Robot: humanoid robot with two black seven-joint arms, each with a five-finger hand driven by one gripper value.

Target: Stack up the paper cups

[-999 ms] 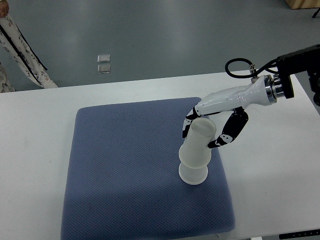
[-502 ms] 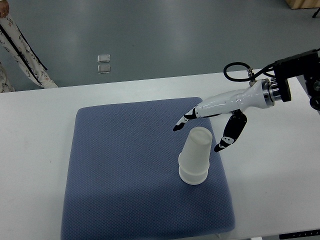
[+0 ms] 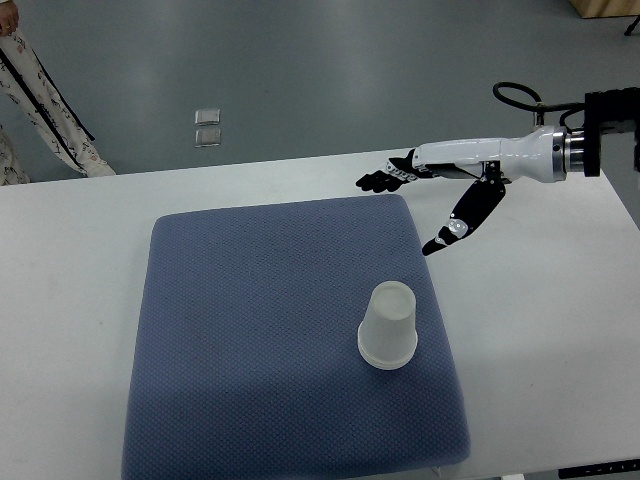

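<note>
right arm: enters from right edge | right robot hand point(image 3: 420, 195): fingers spread, empty

The paper cups point(image 3: 387, 327) look matt white and smooth. The mat point(image 3: 250, 340) is blue, finely textured cloth. The table point(image 3: 70, 300) is smooth and matt. The right hand point(image 3: 440, 185) has glossy white plastic shells and black fingers point(image 3: 385, 180).

The setting is a robotics laboratory or test area. A plain white table point(image 3: 80, 260) carries only a blue-grey padded mat point(image 3: 260, 340) as a work surface, and a white robot arm point(image 3: 520, 158) with exposed black cabling enters at 2 o'clock. Beyond the table lies a bare grey floor point(image 3: 330, 70) with a small metal floor fitting point(image 3: 208, 127) at 11 o'clock.
</note>
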